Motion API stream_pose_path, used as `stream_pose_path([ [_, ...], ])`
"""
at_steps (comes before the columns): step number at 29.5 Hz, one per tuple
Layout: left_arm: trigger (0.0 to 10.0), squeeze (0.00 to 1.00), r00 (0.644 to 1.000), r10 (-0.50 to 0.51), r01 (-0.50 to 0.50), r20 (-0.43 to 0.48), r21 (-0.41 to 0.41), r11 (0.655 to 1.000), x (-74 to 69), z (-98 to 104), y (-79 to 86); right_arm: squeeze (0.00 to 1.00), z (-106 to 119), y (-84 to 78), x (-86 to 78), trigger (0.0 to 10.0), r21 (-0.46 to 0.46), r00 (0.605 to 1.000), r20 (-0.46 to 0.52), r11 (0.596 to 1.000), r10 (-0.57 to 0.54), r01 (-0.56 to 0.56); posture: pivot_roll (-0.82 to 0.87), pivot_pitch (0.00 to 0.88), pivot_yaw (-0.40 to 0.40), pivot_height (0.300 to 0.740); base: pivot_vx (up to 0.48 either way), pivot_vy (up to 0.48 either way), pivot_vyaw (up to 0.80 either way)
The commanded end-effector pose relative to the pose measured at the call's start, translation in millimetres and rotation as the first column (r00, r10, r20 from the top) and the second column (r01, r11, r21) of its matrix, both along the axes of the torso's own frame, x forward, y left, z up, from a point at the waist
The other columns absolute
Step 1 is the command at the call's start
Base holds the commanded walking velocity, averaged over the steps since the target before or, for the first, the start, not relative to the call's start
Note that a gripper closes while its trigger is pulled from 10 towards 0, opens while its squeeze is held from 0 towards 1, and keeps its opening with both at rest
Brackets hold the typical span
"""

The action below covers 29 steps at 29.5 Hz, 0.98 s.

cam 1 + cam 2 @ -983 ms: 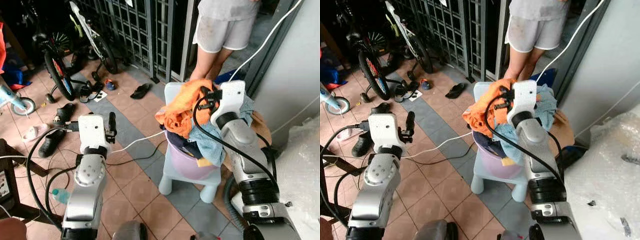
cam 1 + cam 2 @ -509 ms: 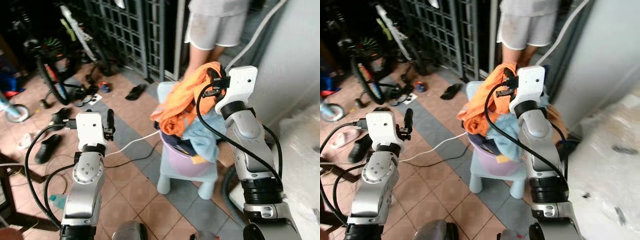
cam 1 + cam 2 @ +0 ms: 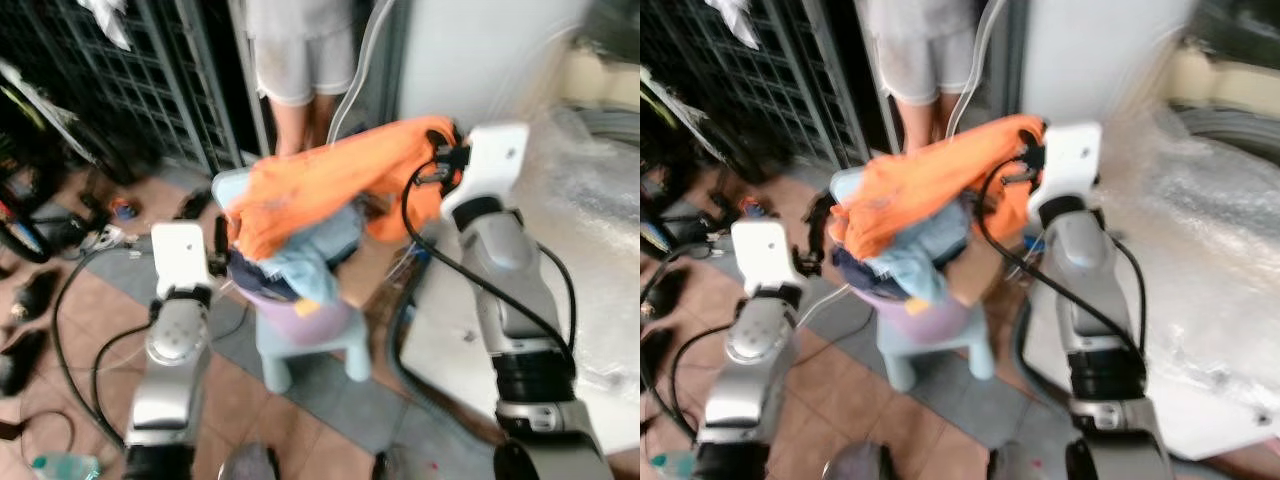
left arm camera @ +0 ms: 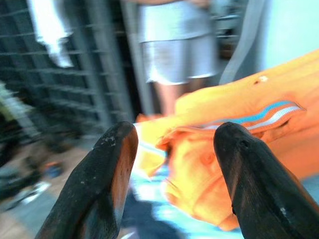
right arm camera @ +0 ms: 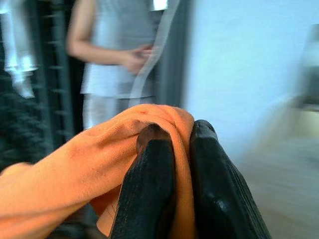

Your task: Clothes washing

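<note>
The crumpled orange cotton garment (image 3: 330,185) is stretching lengthwise from the lilac plastic laundry tub (image 3: 300,312) up to the right claw (image 5: 172,164), which is pinching its end tight; the left claw (image 4: 172,164) is hovering parted beside the pile, empty.

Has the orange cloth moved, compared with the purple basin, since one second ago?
Yes. The orange cloth now stretches up and toward the robot's right away from the purple basin, pinched by the right gripper; earlier it lay heaped on the basin's pile.
</note>
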State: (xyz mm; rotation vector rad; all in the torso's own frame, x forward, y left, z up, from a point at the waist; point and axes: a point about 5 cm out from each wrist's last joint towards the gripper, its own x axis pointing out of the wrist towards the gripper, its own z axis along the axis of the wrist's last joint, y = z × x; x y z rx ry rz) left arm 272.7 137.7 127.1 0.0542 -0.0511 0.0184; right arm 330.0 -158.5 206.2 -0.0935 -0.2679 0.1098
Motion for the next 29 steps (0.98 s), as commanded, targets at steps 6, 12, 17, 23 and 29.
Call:
stream_pose_path([
  [6,10.0,0.0,0.999,0.031,-0.031,0.007,-0.002,1.0,0.1,1.0,9.7,0.0,14.5,4.0,0.5,10.0,0.004,0.998,0.061,1.0,0.005,-0.006,-0.02,0.0,0.094,0.74,0.0,0.0,-0.78],
  [12,10.0,0.0,0.999,0.032,-0.032,0.012,0.003,0.999,-0.4,1.3,10.9,0.0,16.2,2.6,2.5,10.0,-0.011,0.997,0.071,1.0,0.005,-0.005,-0.01,0.0,0.089,0.74,0.0,0.0,-0.17],
  [17,10.0,0.0,1.0,0.029,-0.029,0.012,0.0,1.0,-0.7,1.1,10.3,0.0,16.7,3.8,3.0,10.0,-0.021,0.997,0.075,1.0,0.011,-0.009,-0.01,0.0,0.09,0.74,0.0,0.0,0.0],
  [23,10.0,0.0,1.0,0.009,-0.009,0.015,-0.009,1.0,-0.9,1.3,8.0,0.0,14.6,4.2,2.3,10.0,-0.022,0.998,0.068,1.0,0.01,-0.009,-0.01,0.0,0.09,0.74,0.0,0.0,0.0],
  [29,10.0,0.0,0.999,-0.003,0.003,0.033,-0.017,1.0,0.2,4.2,8.1,0.0,21.7,7.0,6.5,10.0,-0.031,0.996,0.087,0.999,0.034,-0.031,-0.01,0.0,0.086,0.74,0.0,0.0,0.0],
])
